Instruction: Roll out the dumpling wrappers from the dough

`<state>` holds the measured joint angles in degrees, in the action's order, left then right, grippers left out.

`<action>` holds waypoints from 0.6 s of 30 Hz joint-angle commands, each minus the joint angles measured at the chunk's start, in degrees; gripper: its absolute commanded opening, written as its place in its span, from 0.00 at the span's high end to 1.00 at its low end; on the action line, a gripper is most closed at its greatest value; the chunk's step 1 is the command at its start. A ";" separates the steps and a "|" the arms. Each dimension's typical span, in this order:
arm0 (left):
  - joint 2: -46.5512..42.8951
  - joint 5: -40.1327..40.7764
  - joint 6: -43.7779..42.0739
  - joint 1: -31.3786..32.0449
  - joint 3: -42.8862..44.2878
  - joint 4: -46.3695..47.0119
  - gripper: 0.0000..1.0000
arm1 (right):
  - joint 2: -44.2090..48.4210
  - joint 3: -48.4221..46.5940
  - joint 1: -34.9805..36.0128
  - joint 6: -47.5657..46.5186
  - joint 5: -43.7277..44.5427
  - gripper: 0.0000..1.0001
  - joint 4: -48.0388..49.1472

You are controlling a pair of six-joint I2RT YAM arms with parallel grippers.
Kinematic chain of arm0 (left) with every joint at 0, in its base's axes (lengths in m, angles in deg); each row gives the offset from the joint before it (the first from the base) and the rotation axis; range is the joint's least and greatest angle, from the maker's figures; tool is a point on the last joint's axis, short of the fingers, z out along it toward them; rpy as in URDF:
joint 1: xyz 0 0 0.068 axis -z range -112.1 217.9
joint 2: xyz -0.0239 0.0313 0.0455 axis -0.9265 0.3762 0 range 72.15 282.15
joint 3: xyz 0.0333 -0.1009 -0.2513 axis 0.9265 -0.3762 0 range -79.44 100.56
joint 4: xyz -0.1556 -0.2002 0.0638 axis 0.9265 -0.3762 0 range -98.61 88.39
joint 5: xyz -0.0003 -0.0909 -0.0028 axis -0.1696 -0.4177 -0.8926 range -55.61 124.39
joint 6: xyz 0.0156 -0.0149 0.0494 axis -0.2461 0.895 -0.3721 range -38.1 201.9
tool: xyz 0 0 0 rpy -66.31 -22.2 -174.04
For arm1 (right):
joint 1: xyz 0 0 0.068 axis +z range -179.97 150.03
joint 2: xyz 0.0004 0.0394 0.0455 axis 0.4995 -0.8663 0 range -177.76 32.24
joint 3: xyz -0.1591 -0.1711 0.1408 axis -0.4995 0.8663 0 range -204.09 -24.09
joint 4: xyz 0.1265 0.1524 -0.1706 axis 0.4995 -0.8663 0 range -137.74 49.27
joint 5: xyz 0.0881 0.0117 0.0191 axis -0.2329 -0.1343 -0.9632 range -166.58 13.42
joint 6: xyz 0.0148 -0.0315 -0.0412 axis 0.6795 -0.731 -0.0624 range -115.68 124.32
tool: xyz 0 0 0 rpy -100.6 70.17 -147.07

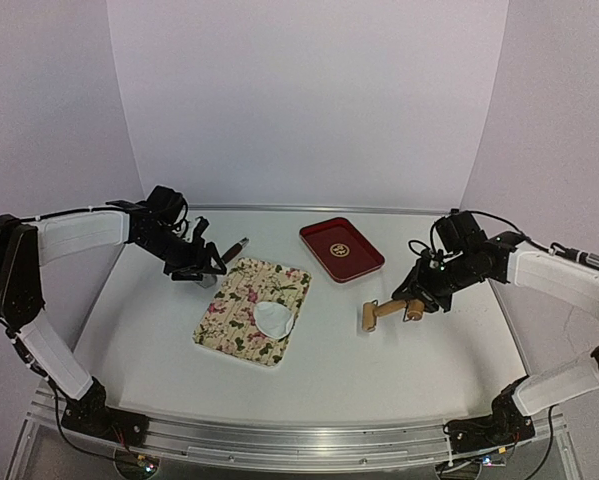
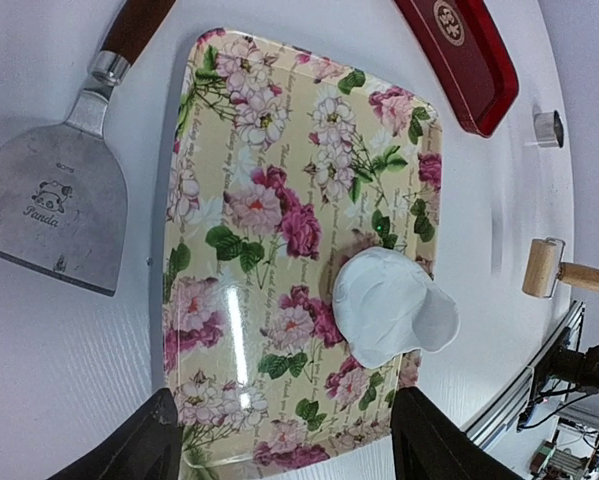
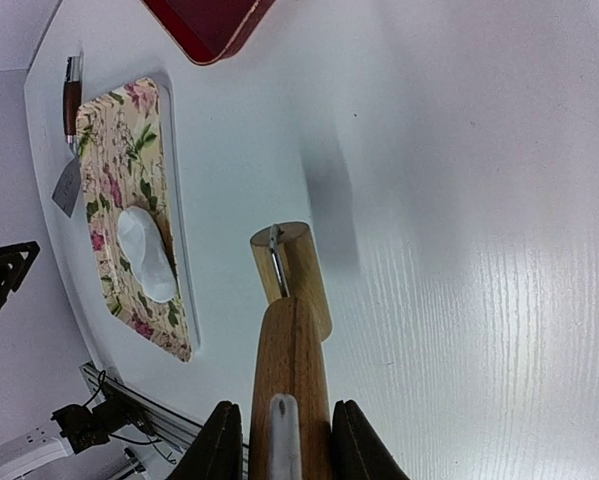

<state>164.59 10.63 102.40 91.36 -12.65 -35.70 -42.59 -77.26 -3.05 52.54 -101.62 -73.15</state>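
A white, flattened piece of dough (image 1: 275, 318) lies on the near right part of a floral tray (image 1: 229, 300). In the left wrist view the dough (image 2: 389, 305) has a thinner round flap reaching over the tray's edge (image 2: 194, 150); I cannot tell if that flap is a separate wrapper. My left gripper (image 1: 201, 268) hangs open and empty above the tray's far left corner, its fingers (image 2: 139, 450) wide apart. My right gripper (image 1: 416, 303) is shut on the handle of a wooden roller (image 1: 381, 313), right of the tray. In the right wrist view the roller (image 3: 291, 300) points up the picture, with the dough (image 3: 147, 255) off to the left.
A metal scraper (image 2: 59, 210) with a dark wooden handle lies left of the floral tray, also visible from above (image 1: 231, 248). A red tray (image 1: 374, 268) with a gold emblem sits at the back centre. A small shiny metal ring (image 2: 548, 128) stands right of it.
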 commanded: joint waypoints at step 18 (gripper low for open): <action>7.62 0.64 -0.19 -0.60 -4.65 3.34 0.27 | -9.59 2.99 -0.01 -1.31 -3.05 0.82 11.47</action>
<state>171.08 12.01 102.89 91.08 -16.08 -34.78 -51.34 -72.40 -3.05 52.17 -107.57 -62.78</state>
